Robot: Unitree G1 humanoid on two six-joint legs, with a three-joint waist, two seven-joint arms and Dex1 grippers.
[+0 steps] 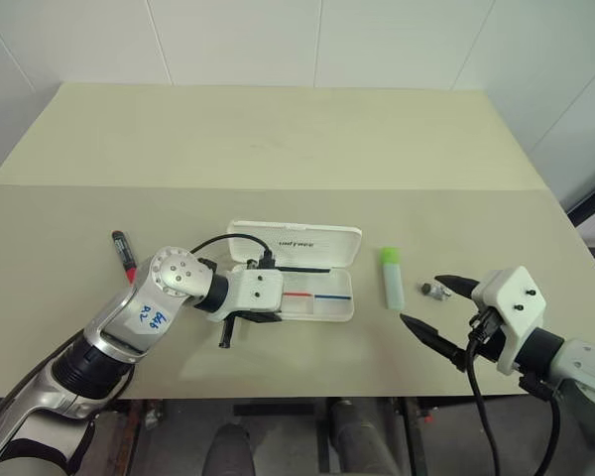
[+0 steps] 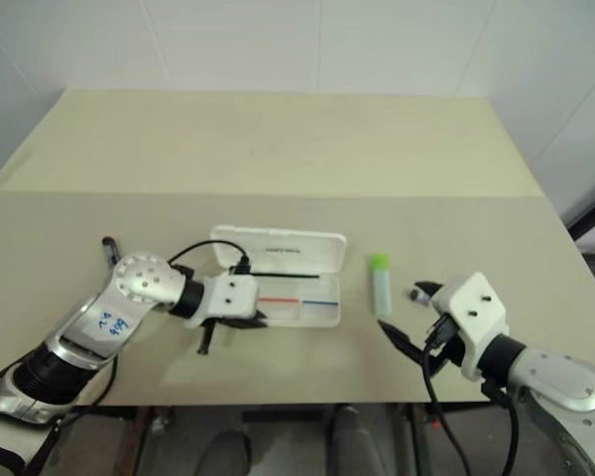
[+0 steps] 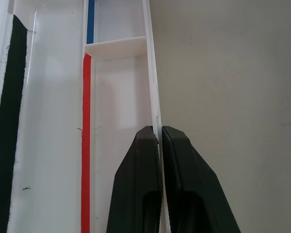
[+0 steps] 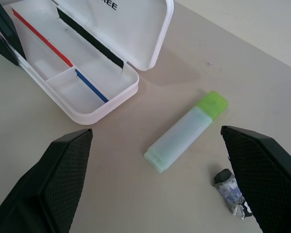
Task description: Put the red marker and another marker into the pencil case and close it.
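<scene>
left gripper [image 3: 159,160] pinched together on the open pencil case's [image 1: 322,309] front wall; right gripper [image 4: 160,189] spread wide, green-capped marker [image 4: 184,133] on the desk beyond its fingertips.

- You get bright, even light across the pale desk [image 1: 278,149], with no glare.
- Shadows are soft: a faint one lies beside the open pencil case [image 4: 87,63] lid.
- Your left claw [image 3: 160,184] fingers look slightly blurred up close.
</scene>
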